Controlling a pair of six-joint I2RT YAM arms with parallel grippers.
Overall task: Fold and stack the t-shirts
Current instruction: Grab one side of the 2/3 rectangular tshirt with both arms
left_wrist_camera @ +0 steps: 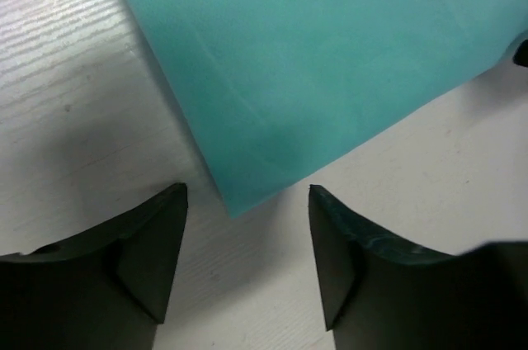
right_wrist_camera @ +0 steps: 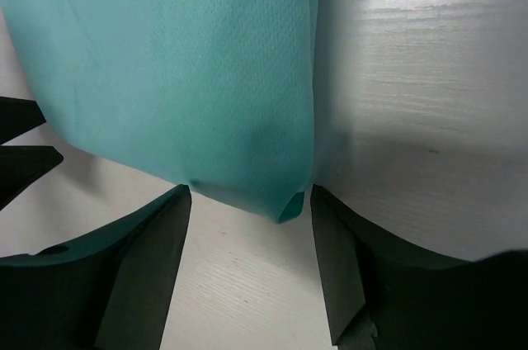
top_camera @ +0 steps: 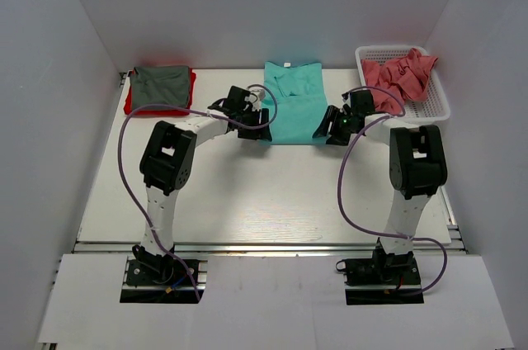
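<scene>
Nearest the lens, the left arm base [top_camera: 161, 271] and the right arm base [top_camera: 384, 271] sit at the near edge of the tabletop [top_camera: 272, 193]. At far left, a dark grey t-shirt [top_camera: 161, 86] lies folded on a red t-shirt [top_camera: 129, 105]. The left claw [left_wrist_camera: 247, 193] is wide and empty, and the near-left corner of the teal-green t-shirt [left_wrist_camera: 330, 61] is just ahead of it. This shirt lies flat in the middle, sleeves turned in. The right claw [right_wrist_camera: 250, 193] is wide and empty too, at the near-right corner, where the cloth is doubled. Salmon-pink t-shirts [top_camera: 400, 73] fill the white basket [top_camera: 439, 102] at far right. The cloth looks thin, light and limp. I would pinch both near corners, catching every layer, or the fold may slide open.
</scene>
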